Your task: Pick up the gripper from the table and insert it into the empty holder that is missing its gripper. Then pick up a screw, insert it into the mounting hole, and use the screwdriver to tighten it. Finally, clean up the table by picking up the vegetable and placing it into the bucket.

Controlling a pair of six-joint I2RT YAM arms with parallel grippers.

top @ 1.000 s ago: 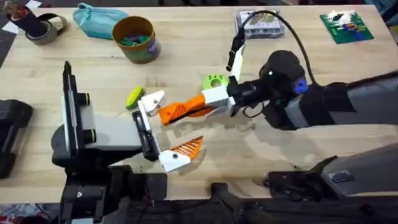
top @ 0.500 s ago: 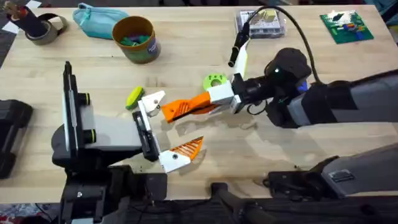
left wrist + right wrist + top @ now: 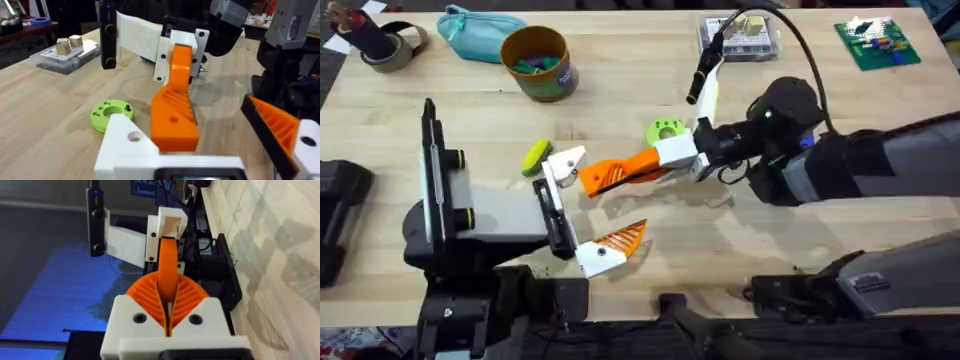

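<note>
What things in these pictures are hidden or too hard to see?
- Whether the gripper has entered the holder: overhead the joint is too small; in the right wrist view the right gripper covers it.
- What lies in the bucket: overhead, just a small green-blue blob behind its wall.
- Any screw or screwdriver: too small to pick out overhead.

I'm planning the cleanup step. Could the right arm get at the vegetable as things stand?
Probably not yet. The right gripper is shut on the orange finger, so it has no free grip. The holder also sits between it and the vegetable.
</note>
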